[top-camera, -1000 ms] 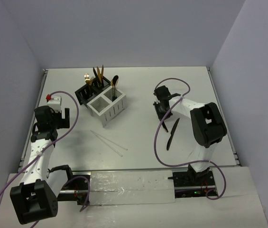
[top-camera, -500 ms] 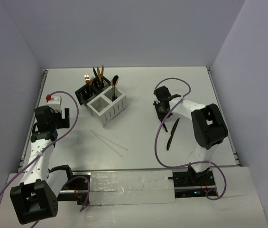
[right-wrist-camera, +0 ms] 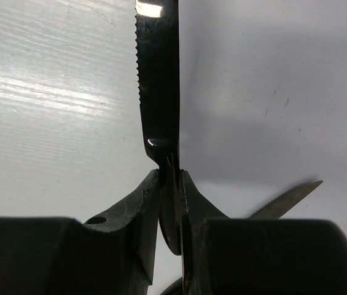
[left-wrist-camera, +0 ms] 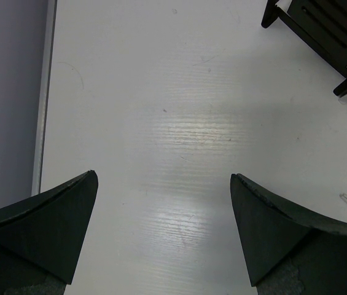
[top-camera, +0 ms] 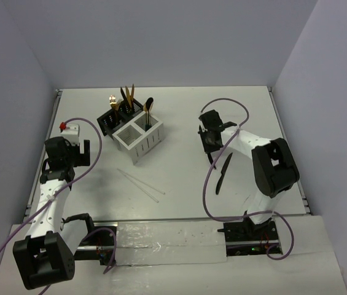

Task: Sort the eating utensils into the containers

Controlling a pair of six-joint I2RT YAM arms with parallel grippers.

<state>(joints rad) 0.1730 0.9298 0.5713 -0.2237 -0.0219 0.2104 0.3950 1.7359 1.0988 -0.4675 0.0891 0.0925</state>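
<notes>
Since the right gripper (right-wrist-camera: 170, 178) is pinched tight on the black knife (right-wrist-camera: 158, 80) near where blade narrows to handle, with the serrated blade running up the wrist view, the sound way to finish this step is, I judge, to lift it well above the table, carry it to the boxes in the upper left of the overhead view, and lower it upright before the fingers part. Just below the gripper another black utensil (top-camera: 223, 173) lies on the table. The black box (top-camera: 110, 121) holds gold-headed and black pieces standing on end. The white box (top-camera: 137, 140) touching it has dark and gold utensils in its far compartment, and the near one looks empty. The white chopsticks (top-camera: 141, 185) lie mid-table. The left gripper (left-wrist-camera: 162, 177) hangs wide open, holding nothing.
</notes>
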